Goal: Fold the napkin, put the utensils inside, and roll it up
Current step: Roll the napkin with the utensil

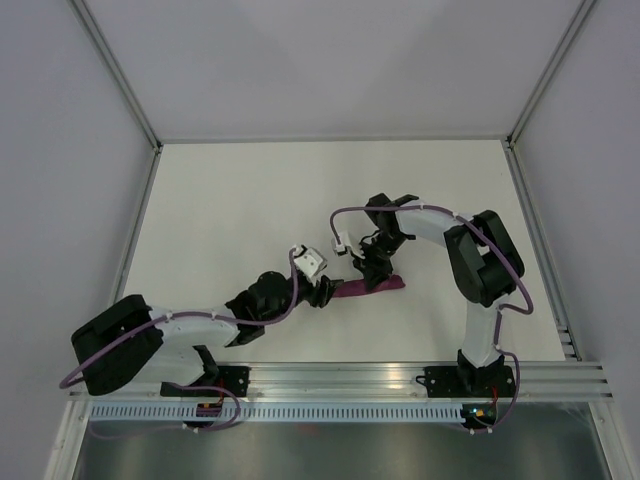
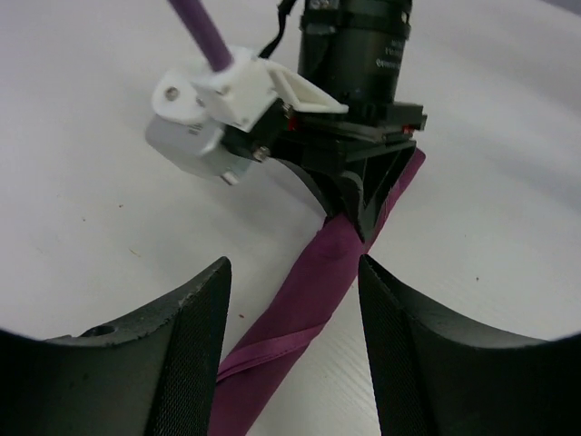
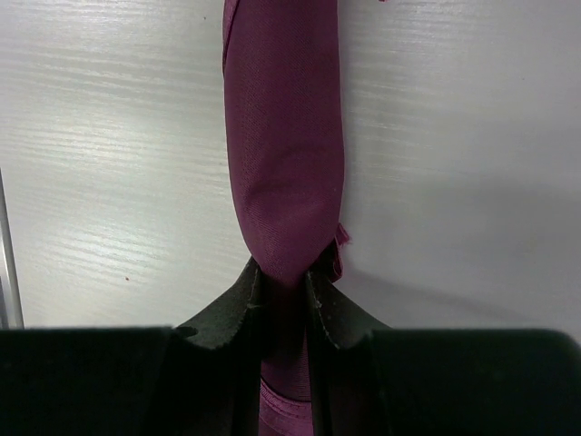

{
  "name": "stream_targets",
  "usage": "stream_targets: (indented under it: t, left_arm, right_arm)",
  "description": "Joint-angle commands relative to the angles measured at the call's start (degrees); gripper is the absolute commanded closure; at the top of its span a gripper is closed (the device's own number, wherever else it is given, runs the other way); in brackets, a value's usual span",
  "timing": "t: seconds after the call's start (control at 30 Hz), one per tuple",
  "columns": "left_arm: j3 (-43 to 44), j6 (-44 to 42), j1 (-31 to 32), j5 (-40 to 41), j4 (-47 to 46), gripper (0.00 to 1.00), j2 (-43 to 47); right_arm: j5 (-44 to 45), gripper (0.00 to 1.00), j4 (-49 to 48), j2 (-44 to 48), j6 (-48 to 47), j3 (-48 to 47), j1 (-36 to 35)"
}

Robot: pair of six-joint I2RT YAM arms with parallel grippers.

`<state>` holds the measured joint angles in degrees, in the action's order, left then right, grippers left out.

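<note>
The napkin (image 1: 372, 288) lies on the white table as a tight plum-purple roll. My right gripper (image 1: 373, 272) is shut on it, pinching the roll near its middle. In the right wrist view the roll (image 3: 286, 136) runs straight away from the shut gripper (image 3: 283, 282). My left gripper (image 1: 325, 291) is open at the roll's left end. In the left wrist view the roll (image 2: 313, 282) runs slantwise between the spread fingers of the left gripper (image 2: 292, 272), up to the right gripper (image 2: 363, 213). The utensils are hidden.
The right arm's white wrist camera (image 2: 209, 109) hangs just above the roll, close in front of my left gripper. An aluminium rail (image 1: 340, 378) runs along the table's near edge. Grey walls (image 1: 60, 150) and frame posts (image 1: 115, 75) bound the sides and back.
</note>
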<state>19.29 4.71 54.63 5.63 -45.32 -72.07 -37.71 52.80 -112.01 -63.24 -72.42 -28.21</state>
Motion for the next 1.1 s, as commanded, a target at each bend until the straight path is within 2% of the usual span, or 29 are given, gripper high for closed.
stream_targets:
  t: [0.0,0.23,0.57,0.9,1.0,1.03,1.07]
  left_arm:
    - [0.92,-11.01,4.07,7.72,-0.30,0.37,-3.15]
    - [7.33,-19.38,9.52,8.52,3.57,0.36,-13.96]
    - [17.36,-27.64,10.67,4.57,10.68,0.36,-24.86]
    - [21.32,-30.46,10.76,4.39,16.40,0.45,-30.84]
    - [22.98,-30.38,10.76,4.74,18.59,0.55,-32.59]
    - [23.94,-30.20,10.76,4.92,19.30,0.68,-33.13]
    - [24.13,-29.94,10.76,5.09,19.57,0.73,-33.48]
  right_arm:
    - [4.23,0.86,-1.12,-5.41,-1.89,0.71,-0.27]
    - [4.05,0.86,-1.12,-6.73,-0.83,-1.31,-0.01]
    - [4.14,0.86,-0.24,-7.88,-0.57,-2.46,0.26]
    - [3.79,0.86,0.64,-8.49,-0.74,-3.16,0.52]
    - [3.53,0.86,0.99,-8.49,-0.83,-3.42,0.52]
    - [3.35,0.86,1.17,-8.58,-0.83,-3.51,0.61]
    - [3.17,0.85,1.26,-8.58,-0.83,-3.60,0.61]
